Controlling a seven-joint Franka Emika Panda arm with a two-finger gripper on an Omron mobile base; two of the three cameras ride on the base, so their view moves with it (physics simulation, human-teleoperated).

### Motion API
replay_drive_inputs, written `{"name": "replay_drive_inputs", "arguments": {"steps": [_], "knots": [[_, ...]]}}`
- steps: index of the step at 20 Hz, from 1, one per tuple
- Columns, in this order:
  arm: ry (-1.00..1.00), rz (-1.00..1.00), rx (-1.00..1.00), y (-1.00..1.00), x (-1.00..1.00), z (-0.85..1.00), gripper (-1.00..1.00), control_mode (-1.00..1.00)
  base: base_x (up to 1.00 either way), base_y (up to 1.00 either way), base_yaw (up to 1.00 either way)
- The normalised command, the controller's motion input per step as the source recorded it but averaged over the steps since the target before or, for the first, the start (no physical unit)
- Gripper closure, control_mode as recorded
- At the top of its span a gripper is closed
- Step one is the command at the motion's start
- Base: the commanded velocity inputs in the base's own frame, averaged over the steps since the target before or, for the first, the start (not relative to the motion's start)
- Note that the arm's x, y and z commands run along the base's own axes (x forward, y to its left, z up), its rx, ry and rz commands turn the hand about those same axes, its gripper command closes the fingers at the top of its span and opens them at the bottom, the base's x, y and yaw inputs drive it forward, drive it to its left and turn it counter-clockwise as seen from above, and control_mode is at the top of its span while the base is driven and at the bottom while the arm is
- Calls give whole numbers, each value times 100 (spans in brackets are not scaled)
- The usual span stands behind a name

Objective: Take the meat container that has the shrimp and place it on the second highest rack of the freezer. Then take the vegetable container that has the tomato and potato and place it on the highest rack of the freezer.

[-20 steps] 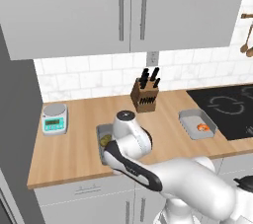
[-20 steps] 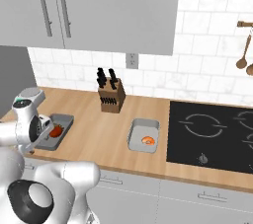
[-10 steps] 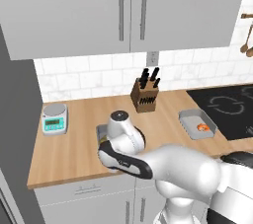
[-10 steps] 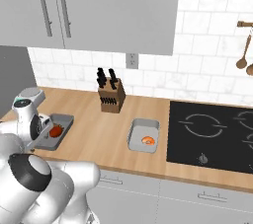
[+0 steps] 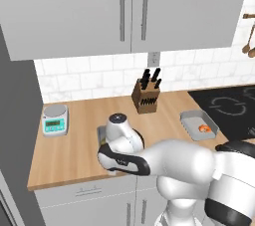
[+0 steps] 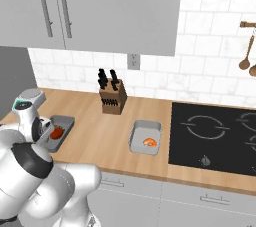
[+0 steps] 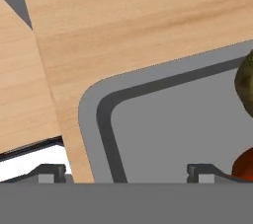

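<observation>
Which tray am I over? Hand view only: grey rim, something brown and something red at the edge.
Observer: The darker grey rectangular tray with the round red tomato, at the left end of the wooden counter.
Operator: Where's the shrimp one?
Observer: The pale grey shallow tray with the small orange shrimp lies beside the black cooktop, well apart from the arm.
Operator: Anything between the trays?
Observer: Bare counter. The wooden knife block stands further back, near the wall.

Pretty even, bright rendered lighting, soft faint shadows on the worktop (image 5: 79, 150), no glare, slightly soft and pixelated overall.
</observation>
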Motion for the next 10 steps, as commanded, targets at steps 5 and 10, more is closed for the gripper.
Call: {"name": "replay_drive_inputs", "arguments": {"steps": [5,10], "knots": [[0,1,0,0,0,-8,100,-100,0,0,0],[0,0,0,0,0,0,100,-100,0,0,0]]}}
